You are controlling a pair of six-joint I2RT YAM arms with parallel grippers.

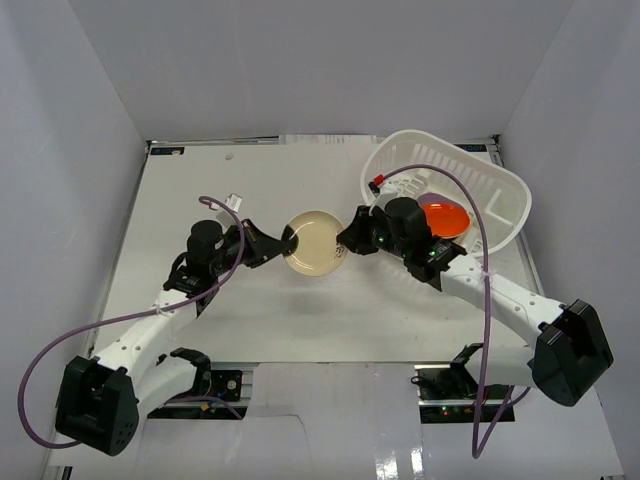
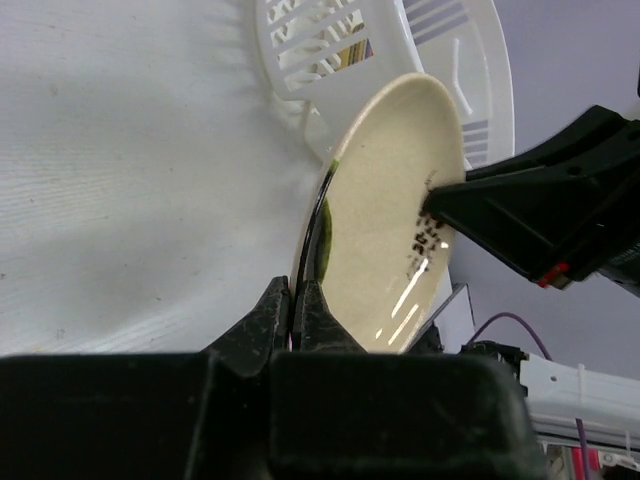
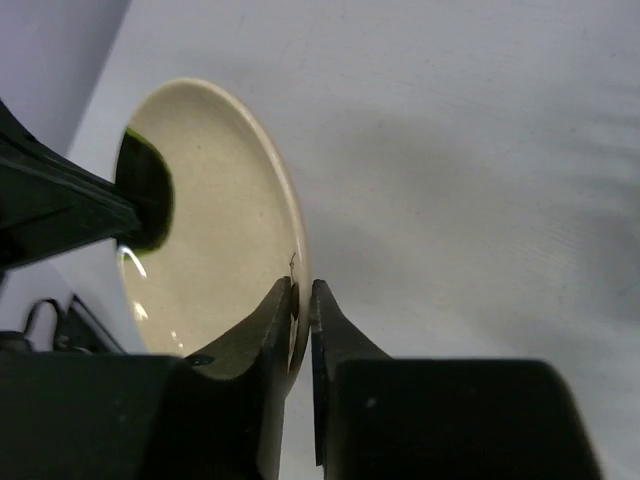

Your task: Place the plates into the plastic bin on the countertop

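Note:
A round cream plate (image 1: 313,243) is held between both grippers, over the middle of the white countertop (image 1: 200,190). My left gripper (image 1: 288,242) is shut on its left rim, seen in the left wrist view (image 2: 295,300) with the plate (image 2: 390,200). My right gripper (image 1: 345,243) is shut on its right rim, seen in the right wrist view (image 3: 302,295) with the plate (image 3: 220,220). The white slotted plastic bin (image 1: 505,190) stands at the back right. It holds a red plate (image 1: 446,218) with a lavender plate edge (image 1: 424,201) beneath it.
White walls close in the countertop at the left, back and right. The bin (image 2: 300,40) lies just beyond the plate in the left wrist view. Purple cables loop from both arms. A small white clip (image 1: 234,202) is fixed to the left arm's wrist.

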